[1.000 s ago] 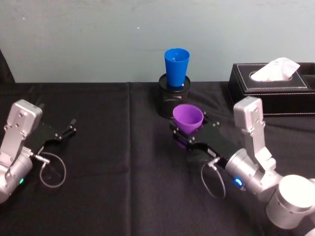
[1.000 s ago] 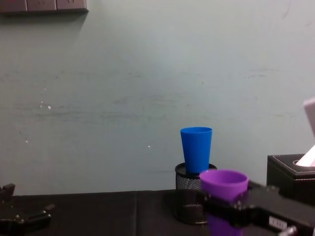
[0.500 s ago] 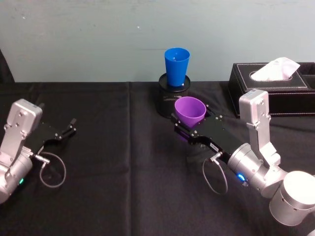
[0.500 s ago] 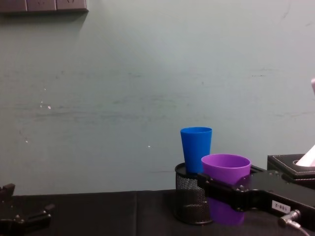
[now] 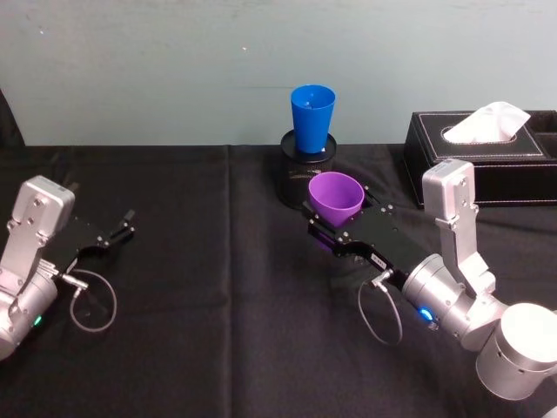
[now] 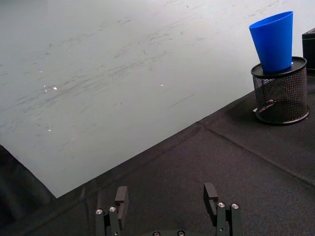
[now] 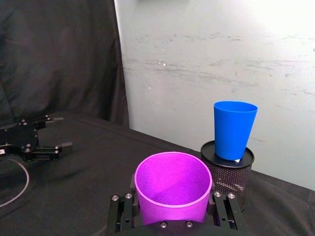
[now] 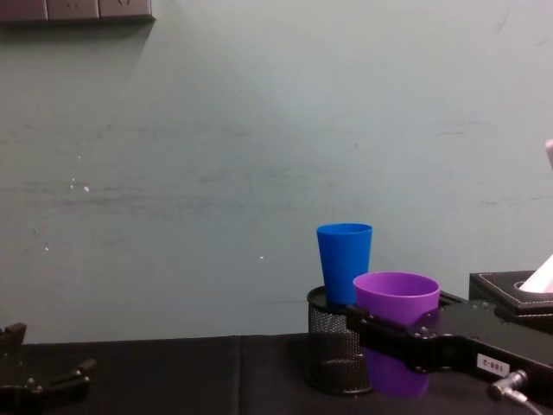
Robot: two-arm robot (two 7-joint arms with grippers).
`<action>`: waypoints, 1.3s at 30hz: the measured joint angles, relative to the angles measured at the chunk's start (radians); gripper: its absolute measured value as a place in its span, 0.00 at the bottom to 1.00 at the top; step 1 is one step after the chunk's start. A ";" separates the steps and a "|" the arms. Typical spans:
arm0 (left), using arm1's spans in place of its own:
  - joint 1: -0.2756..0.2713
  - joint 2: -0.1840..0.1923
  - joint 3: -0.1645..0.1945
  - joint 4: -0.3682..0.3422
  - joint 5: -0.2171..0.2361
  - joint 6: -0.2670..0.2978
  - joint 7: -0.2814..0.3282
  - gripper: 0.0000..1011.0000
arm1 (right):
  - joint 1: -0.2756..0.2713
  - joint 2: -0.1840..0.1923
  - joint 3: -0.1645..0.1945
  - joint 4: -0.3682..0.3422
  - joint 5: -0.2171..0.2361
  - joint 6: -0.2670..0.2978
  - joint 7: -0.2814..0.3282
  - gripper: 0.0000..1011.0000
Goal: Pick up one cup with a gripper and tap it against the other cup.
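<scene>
Nearest, at the right of the black-clothed table, the right arm's silver wrist reaches forward and left. Its right gripper has its fingers closed on opposite sides of the purple cup, low on the body. That grip leaves the wide rim and upper wall bare as the part to make contact. The cup is upright, mouth up, and appears to hang clear of the table.

At the near left, the left gripper lies low over the cloth, fingers spread wide with nothing between them. It is well apart from both cups, apparently parked so the right arm can work alone.

Just beyond the purple cup stands a black mesh pen holder. The blue cup sits upright on it, its base on the flat closed top and its whole body above the holder. The right wrist view shows a gap between the cups, so the tap looks not yet made. Because the holder raises the blue cup, the purple rim rides only a little above the mesh rim. A straight push forward would likely meet the holder first, so a lift probably comes before the tap.

Farther right, a black tissue box sits against the pale wall, clear of the path.
</scene>
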 joint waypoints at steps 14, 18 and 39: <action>0.000 0.000 0.000 0.000 0.000 0.000 0.000 0.99 | 0.000 0.000 -0.001 0.001 0.000 -0.001 -0.001 0.73; 0.000 0.000 0.000 0.000 0.000 0.000 0.000 0.99 | 0.000 0.000 -0.001 0.001 0.000 -0.001 -0.001 0.73; 0.000 0.000 0.000 0.000 0.000 0.000 0.000 0.99 | 0.000 0.000 -0.001 0.001 0.000 -0.001 -0.001 0.73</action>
